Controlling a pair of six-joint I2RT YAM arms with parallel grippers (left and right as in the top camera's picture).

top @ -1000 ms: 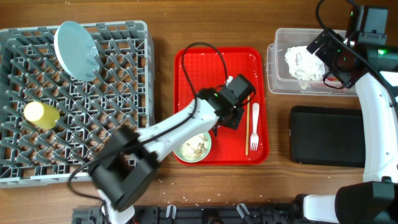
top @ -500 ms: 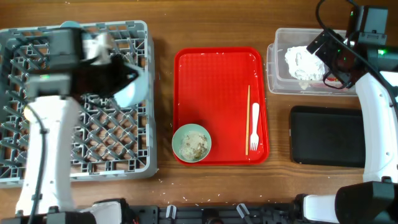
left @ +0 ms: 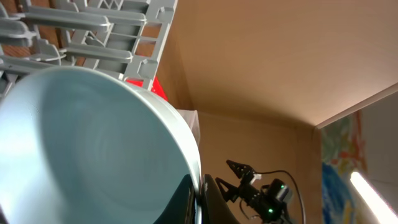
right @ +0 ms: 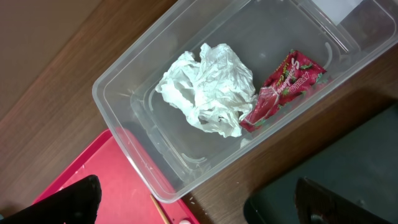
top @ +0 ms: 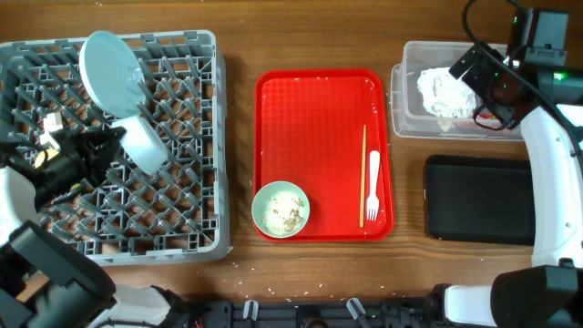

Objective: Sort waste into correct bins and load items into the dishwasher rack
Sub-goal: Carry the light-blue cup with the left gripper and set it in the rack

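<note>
Your left gripper (top: 120, 143) has a pale teal bowl (top: 146, 146) by its rim. In the left wrist view a dark finger (left: 214, 202) shows at each side of that rim at the bottom edge, closed down on it. The bowl is tilted over the grey rack (top: 182, 214), in the left part of the overhead frame and toward the rack's middle. Its open face fills the lower left of the wrist view, with rack pegs above it.

Just above the bowl, near the rack's top edge, the plate (top: 109, 64) leans among the pegs.

To the right of the rack, in the centre of the frame, is the red tray (top: 319, 118). A second bowl (top: 270, 196) sits in its lower left corner with pale food scraps (top: 287, 216) inside. Along the tray's right side the stick (top: 363, 173) and the white fork (top: 373, 187) lie side by side, close together, and both point up and down the frame.

At upper right the clear tub (right: 124, 118) holds the crumpled napkin (right: 208, 90), with the red wrapper (right: 283, 87) touching its right edge. Below the tub the black tray (top: 478, 200) rests on the table (top: 237, 36).

Your right gripper (right: 205, 202) hangs over the tub. Its fingers (right: 81, 199) are spread wide at the bottom corners of the right wrist view, with nothing between them.
</note>
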